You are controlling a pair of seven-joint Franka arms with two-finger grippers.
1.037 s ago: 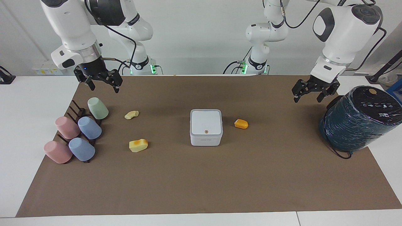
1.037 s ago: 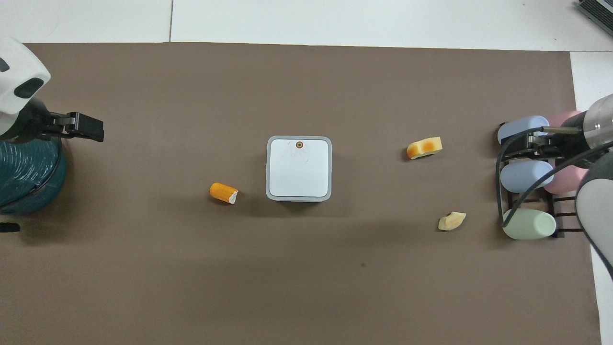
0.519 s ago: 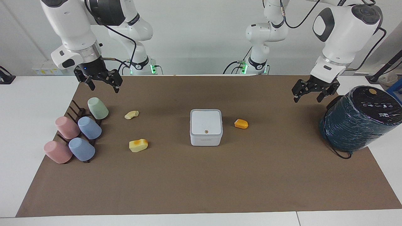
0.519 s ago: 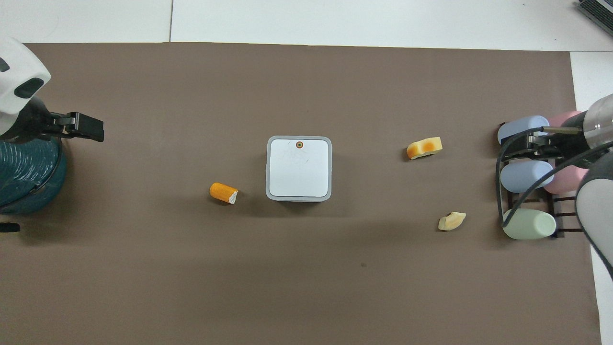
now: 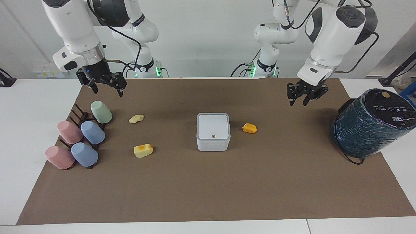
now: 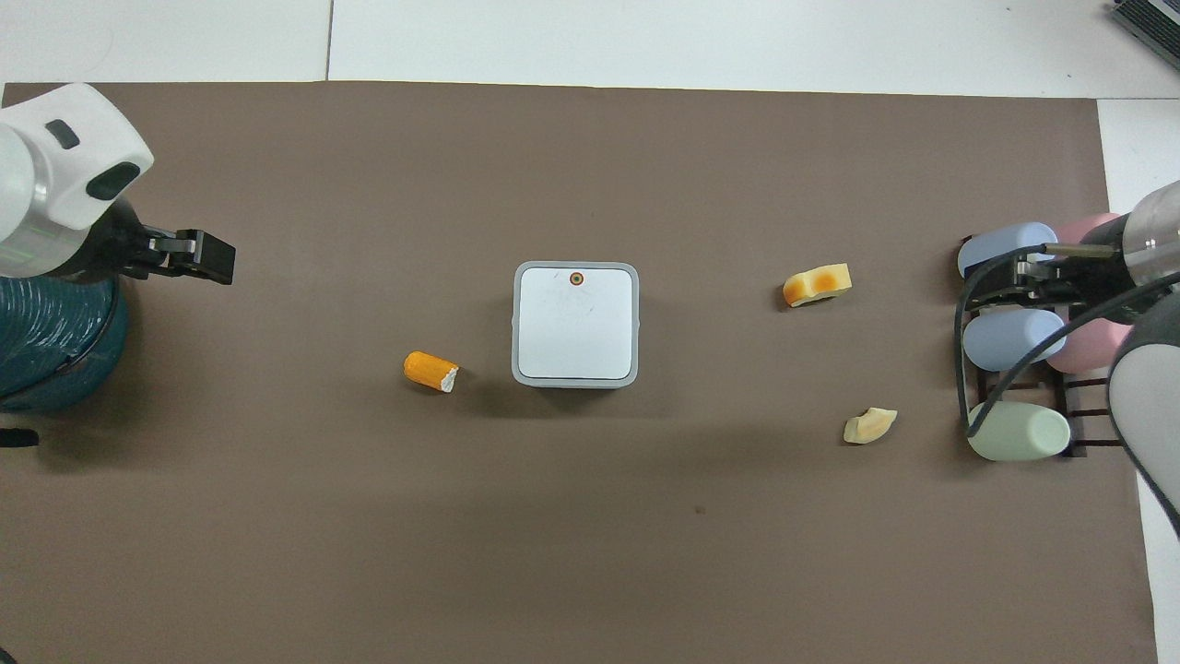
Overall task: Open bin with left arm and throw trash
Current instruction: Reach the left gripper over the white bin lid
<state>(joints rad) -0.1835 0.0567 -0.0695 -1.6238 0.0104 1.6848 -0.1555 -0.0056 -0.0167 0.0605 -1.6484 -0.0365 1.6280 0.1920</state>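
1. Seen from across the surface: left arm bent down from its base, wrist tipped, left pincer (image 5: 298, 103) pointing down, up in the air over the brown mat (image 5: 208, 188) between the bin (image 5: 213, 130) and the teal cylinder (image 5: 370, 123). Tips partly parted, gripping nothing.
2. Right arm waiting at its own end, right pincer (image 5: 107, 90) raised over the mat's edge by the cups (image 5: 81, 138), spread wide, empty.
3. Bin: small white square box with rounded corners, mid-mat, lid down flat, a tiny round brown button (image 5: 213, 136) at the lid's edge farther from the robots.
4. Trash in three lumps, all lying on the mat. Orange lump (image 5: 249, 128) just beside the bin, toward the left arm's end, not touching it. Cream lump (image 5: 136, 119) and yellow block (image 5: 143, 150) with its orange patch between bin and cups, the cream one nearer to the robots.
5. Looking steeply down from overhead: left pincer (image 6: 207, 260) jutting out from the white wrist beside the teal cylinder (image 6: 46, 341), well apart from the bin (image 6: 576, 323); its opening not readable from this angle.
6. Right pincer (image 6: 1032, 277) over the cups (image 6: 1014, 337).
7. Lid closed, button (image 6: 576, 278) showing; orange lump (image 6: 430, 371), with one whitish end, close by the bin's wall; yellow block (image 6: 817, 284) and cream lump (image 6: 869, 425) apart from each other.
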